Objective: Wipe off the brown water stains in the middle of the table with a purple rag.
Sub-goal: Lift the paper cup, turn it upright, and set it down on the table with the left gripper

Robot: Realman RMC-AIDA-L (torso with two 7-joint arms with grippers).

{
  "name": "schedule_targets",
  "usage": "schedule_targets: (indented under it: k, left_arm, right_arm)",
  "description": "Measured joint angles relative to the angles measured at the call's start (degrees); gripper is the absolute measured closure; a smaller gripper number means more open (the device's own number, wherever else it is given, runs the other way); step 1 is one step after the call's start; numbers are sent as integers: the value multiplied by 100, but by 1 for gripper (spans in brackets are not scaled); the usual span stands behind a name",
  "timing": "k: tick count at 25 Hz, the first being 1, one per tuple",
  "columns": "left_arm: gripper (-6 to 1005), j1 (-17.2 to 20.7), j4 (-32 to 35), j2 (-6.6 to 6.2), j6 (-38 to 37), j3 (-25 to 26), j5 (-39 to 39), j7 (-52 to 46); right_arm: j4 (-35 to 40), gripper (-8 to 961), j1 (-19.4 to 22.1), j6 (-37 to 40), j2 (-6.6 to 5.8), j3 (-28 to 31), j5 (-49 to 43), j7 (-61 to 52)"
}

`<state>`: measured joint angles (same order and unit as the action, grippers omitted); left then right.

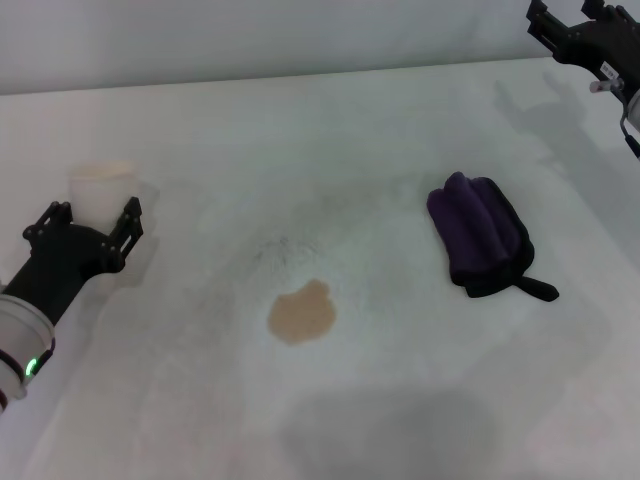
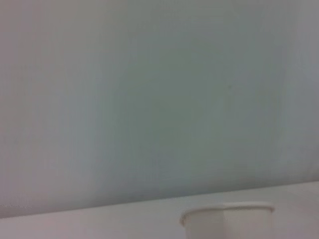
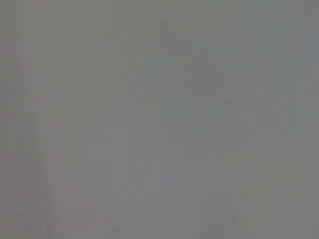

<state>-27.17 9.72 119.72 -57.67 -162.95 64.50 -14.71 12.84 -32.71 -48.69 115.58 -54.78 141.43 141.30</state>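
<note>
The brown water stain [image 1: 302, 312] is a small tan blotch in the middle of the white table [image 1: 400, 400]. The purple rag [image 1: 480, 233] lies folded to its right, its black strap [image 1: 536, 289] pointing to the right. My right gripper [image 1: 568, 22] is raised at the far right corner, well behind the rag, open and empty. My left gripper [image 1: 90, 220] is at the left edge, its fingers closed on a white cup [image 1: 101, 188]. The cup's rim also shows in the left wrist view [image 2: 227, 211].
A faint grey speckled smudge [image 1: 283, 250] lies just behind the stain. The right wrist view shows only blank grey. A pale wall rises behind the table's far edge.
</note>
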Motion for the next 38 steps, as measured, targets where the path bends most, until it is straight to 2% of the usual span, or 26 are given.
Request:
schedule_targets:
  k: [9, 34, 38]
  left_arm:
    - [370, 210, 266, 12, 59, 11, 48, 649]
    - [367, 469, 438, 17, 227, 16, 167, 688]
    - [317, 477, 467, 15, 235, 16, 300, 687]
  right_arm:
    - [45, 117, 28, 0, 5, -82, -2, -3]
    - [61, 118, 107, -228, -13, -104, -1, -132]
    - [67, 118, 121, -228, -19, -103, -1, -132]
